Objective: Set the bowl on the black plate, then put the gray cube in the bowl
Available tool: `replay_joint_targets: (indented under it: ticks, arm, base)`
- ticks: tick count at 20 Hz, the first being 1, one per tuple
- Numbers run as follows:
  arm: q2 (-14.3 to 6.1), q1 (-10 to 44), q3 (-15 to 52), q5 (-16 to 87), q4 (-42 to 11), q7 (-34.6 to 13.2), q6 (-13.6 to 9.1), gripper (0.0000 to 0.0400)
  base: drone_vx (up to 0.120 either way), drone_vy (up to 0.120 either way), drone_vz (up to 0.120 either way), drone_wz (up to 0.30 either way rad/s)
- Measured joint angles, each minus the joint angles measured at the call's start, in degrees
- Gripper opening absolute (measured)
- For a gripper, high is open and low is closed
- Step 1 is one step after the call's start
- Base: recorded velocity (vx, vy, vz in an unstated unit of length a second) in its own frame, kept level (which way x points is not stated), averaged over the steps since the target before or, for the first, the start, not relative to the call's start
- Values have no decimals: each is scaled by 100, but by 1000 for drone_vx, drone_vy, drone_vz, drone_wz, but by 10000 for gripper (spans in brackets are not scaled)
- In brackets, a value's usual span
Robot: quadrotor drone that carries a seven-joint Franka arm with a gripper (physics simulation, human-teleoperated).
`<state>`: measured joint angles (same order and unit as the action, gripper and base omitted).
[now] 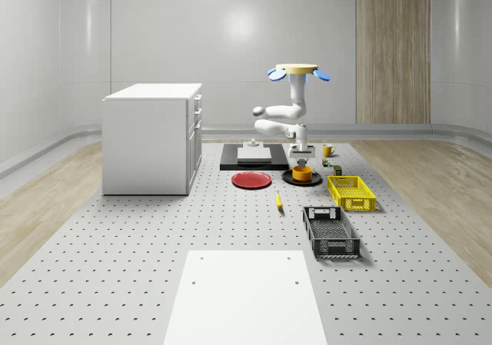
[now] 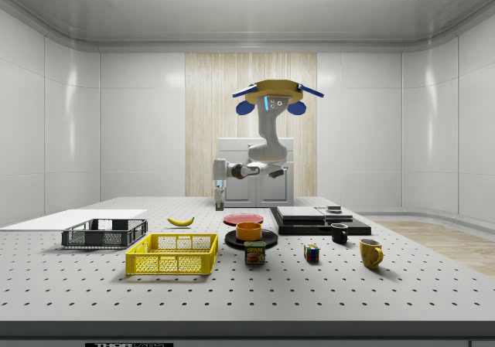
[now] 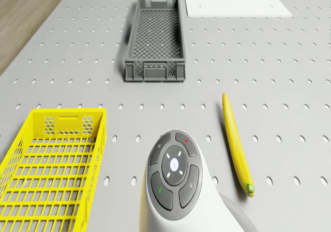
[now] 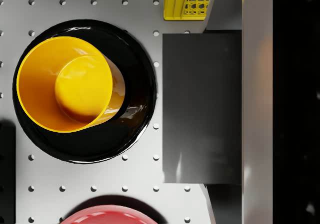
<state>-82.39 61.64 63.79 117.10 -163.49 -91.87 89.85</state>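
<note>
the orange bowl (image 4: 70, 84) already sat on the black plate (image 4: 137, 79), resting toward one side of it rather than at its centre. the plate lay on the perforated desk (image 1: 115, 283) between the red plate (image 1: 251, 180) and the yellow crate (image 1: 351, 192). the drone (image 1: 300, 71) hovered above this part of the desk, beside the black platform (image 1: 231, 159), its arm folded down so that the gripper (image 1: 301, 163) hung just above the bowl. in the wrist view a gray cube (image 4: 202, 107) appeared between the fingers, so the pincer seemed to be closed on the cube; the fingers themselves were not plainly seen.

judging from this, the bowl step was done and the cube was left to drop in. the risk was aim: in the wrist view the cube sat off to the side of the bowl's mouth. released there, it could strike the rim, tip the bowl off the plate, or land on the desk. hover drift could worsen that.
</note>
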Motion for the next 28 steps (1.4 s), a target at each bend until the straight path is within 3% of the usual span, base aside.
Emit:
replay_joint_targets:
  ticks: [5, 13, 23, 28]
  arm:
    - [-7, 4, 2, -4, 1, -3, 7, 250]
    - [-18, 9, 5, -9, 2, -7, 17, 250]
    - [-30, 16, 7, -15, 3, -12, 28, 250]
    - [-35, 19, 9, -18, 3, -15, 34, 250]
  base:
    - [-120, 0, 0, 0]
    - [-120, 0, -110, 0]
    - [-120, 48, -4, 0]
    - [-120, 0, -112, 0]
